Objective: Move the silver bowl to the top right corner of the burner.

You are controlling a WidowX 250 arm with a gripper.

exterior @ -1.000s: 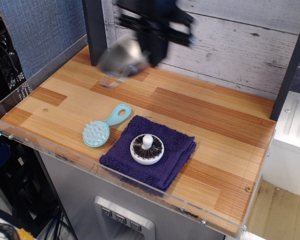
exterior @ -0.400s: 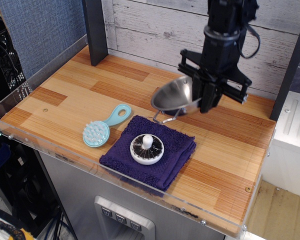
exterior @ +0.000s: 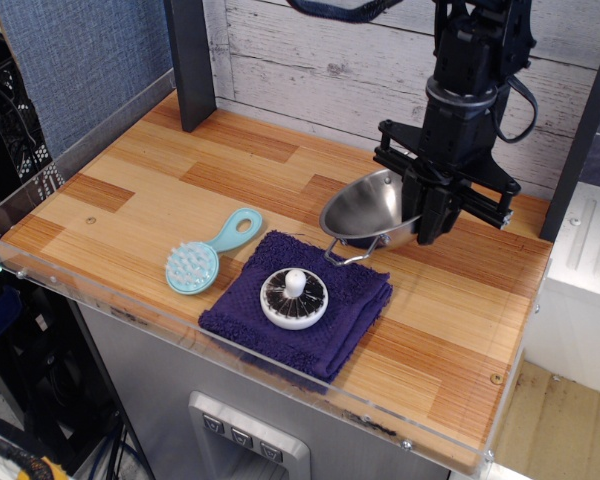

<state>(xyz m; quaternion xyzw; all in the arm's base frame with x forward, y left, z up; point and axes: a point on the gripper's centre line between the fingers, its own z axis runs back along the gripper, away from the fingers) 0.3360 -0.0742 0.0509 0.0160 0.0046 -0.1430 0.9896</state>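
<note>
The silver bowl (exterior: 365, 212) is shiny and round, with a thin wire loop handle hanging at its front. It is tilted and held just above the wooden counter (exterior: 150, 190) toward the back right. My black gripper (exterior: 430, 205) comes down from above and is shut on the bowl's right rim. The bowl's lower edge hangs just above the back corner of the purple towel (exterior: 325, 305). No burner shows on the counter.
A small white disc with a knob (exterior: 294, 297) sits on the folded purple towel at the front. A light blue brush (exterior: 208, 252) lies left of the towel. A dark post (exterior: 190, 60) stands at the back left, and a plank wall (exterior: 320, 55) runs behind.
The gripper has carried the bowl from the back left across to the back right, and in the last moment a little further right and lower.
</note>
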